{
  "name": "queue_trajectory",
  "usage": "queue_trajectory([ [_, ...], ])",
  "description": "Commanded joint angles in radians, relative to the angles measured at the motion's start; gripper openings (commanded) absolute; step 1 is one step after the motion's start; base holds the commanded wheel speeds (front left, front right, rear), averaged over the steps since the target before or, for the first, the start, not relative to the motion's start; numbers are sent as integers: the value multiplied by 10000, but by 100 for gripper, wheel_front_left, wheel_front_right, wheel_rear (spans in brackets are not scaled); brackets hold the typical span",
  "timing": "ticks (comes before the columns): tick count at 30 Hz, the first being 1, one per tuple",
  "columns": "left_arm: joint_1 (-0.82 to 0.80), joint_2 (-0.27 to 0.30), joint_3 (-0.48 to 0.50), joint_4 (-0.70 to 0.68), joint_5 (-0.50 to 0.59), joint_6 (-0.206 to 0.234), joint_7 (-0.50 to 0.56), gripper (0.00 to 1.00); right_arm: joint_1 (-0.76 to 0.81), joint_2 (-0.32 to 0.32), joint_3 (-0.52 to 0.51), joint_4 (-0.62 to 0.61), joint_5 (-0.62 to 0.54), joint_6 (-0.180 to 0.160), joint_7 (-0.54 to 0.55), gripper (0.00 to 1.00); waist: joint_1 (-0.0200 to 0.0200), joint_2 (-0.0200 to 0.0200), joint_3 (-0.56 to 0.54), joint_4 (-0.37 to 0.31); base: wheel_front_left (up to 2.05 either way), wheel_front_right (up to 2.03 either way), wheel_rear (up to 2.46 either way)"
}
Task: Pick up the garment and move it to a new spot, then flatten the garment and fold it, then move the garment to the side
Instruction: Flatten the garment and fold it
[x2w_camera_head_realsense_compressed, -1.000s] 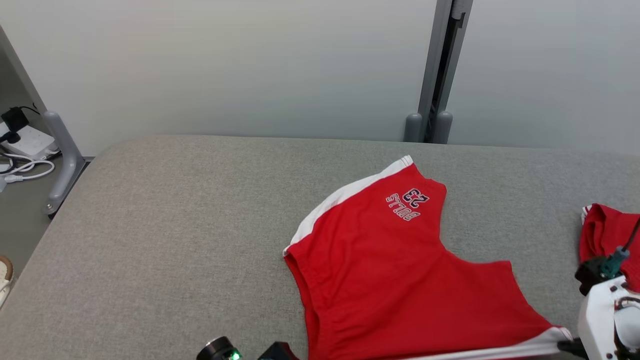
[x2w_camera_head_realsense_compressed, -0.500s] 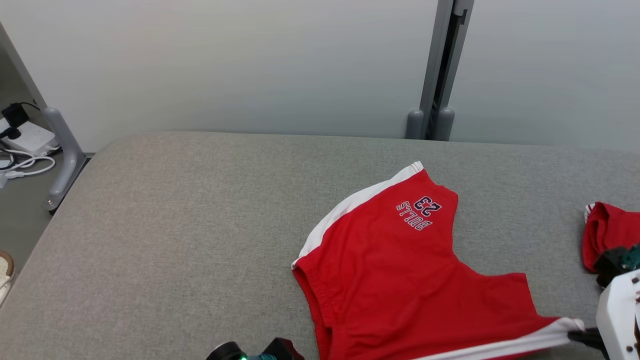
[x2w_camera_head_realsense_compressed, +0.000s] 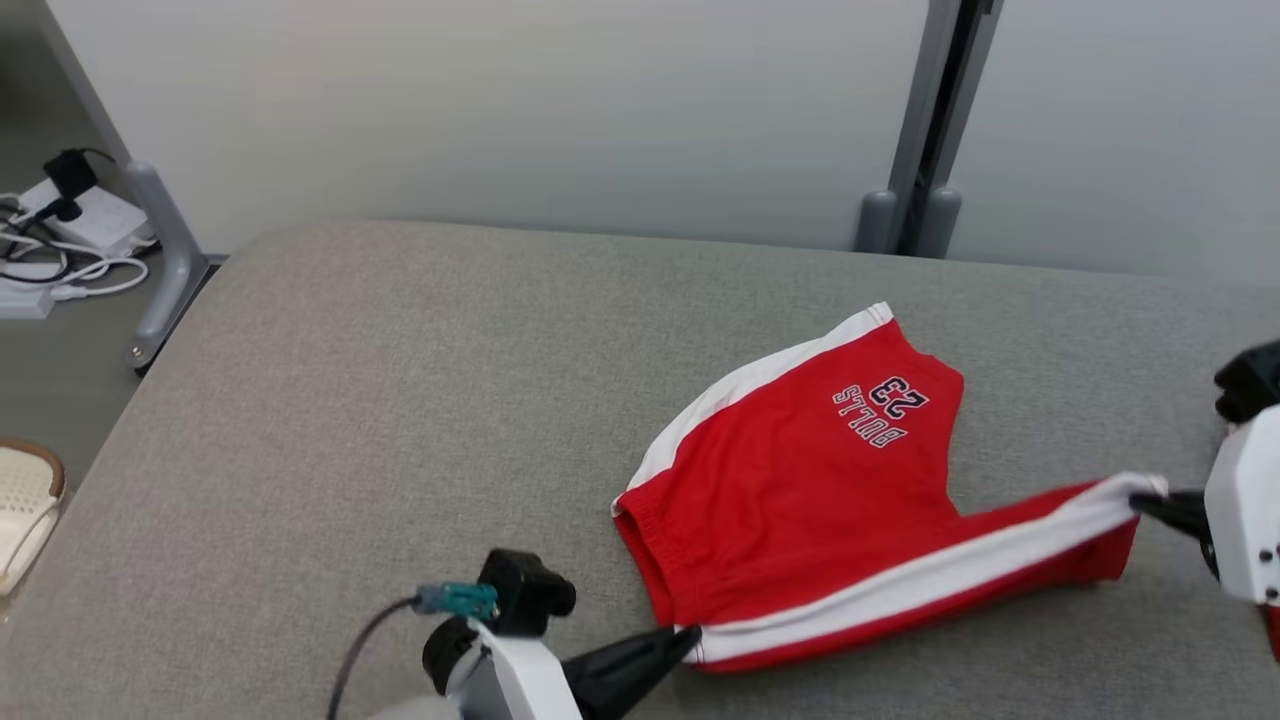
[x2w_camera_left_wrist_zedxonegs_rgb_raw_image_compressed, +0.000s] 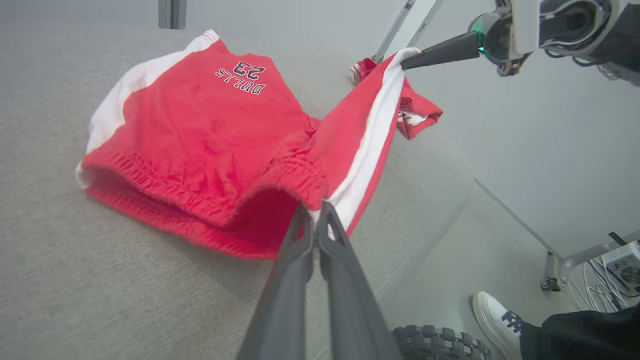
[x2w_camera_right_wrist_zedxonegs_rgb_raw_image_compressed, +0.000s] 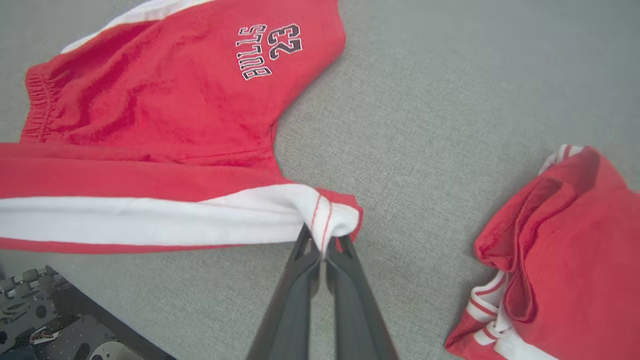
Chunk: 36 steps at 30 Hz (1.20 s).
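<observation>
The garment (x2w_camera_head_realsense_compressed: 800, 480) is a pair of red shorts with white side stripes and "BULLS 23" print, lying on the grey padded table (x2w_camera_head_realsense_compressed: 350, 400). My left gripper (x2w_camera_head_realsense_compressed: 688, 636) is shut on the waistband corner at the white stripe (x2w_camera_left_wrist_zedxonegs_rgb_raw_image_compressed: 316, 212). My right gripper (x2w_camera_head_realsense_compressed: 1145, 497) is shut on the leg hem corner (x2w_camera_right_wrist_zedxonegs_rgb_raw_image_compressed: 324, 247). The striped near edge is stretched between the two grippers and lifted off the table, folded partly over the rest of the shorts (x2w_camera_right_wrist_zedxonegs_rgb_raw_image_compressed: 150, 100). The far leg lies flat. In the left wrist view the right gripper (x2w_camera_left_wrist_zedxonegs_rgb_raw_image_compressed: 407, 60) pinches the far end of the stripe.
A second crumpled red garment (x2w_camera_right_wrist_zedxonegs_rgb_raw_image_compressed: 550, 250) lies on the table to the right of my right gripper. A grey post (x2w_camera_head_realsense_compressed: 930, 120) stands behind the table. On the floor are a power strip with cables (x2w_camera_head_realsense_compressed: 70, 230), a pale basket (x2w_camera_head_realsense_compressed: 25, 500), and a person's white shoe (x2w_camera_left_wrist_zedxonegs_rgb_raw_image_compressed: 492, 312).
The head camera has shifted. Both grippers have lifted the near striped edge; the left gripper has come fully into view.
</observation>
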Motion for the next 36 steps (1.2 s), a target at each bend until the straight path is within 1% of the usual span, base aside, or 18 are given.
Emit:
queue_trajectory([
  [1,-390,209,99,-264,-522,1,6,0,-313,125,-201,113,-162,-8,-122,0,0,0,236,184,0,0,0],
  [6,-842,236,384,-775,-2268,1,-48,0,-1187,554,-368,177,-607,-8,-196,0,0,0,739,407,0,0,0],
  [11,-1214,62,564,-573,-2985,1,-262,0,-1950,810,-311,419,-1075,-6,-329,0,0,0,1171,625,0,0,0],
  [14,-1496,-164,658,-112,-3217,1,-488,0,-2493,979,-149,707,-1458,-6,-458,0,0,0,1481,805,0,0,0],
  [21,-2004,-960,831,1043,-3726,1,-933,0,-3603,1369,401,1577,-2088,-6,-856,0,0,0,2081,1252,0,0,0],
  [32,-2582,-1903,787,2333,-3935,1,-1379,0,-4754,1819,1344,2980,-2270,-6,-1356,0,0,0,2868,1825,0,0,0],
  [36,-2736,-2112,735,2574,-3925,1,-1491,0,-5084,1977,1663,3441,-2384,-6,-1705,0,0,0,3123,1961,0,0,0],
])
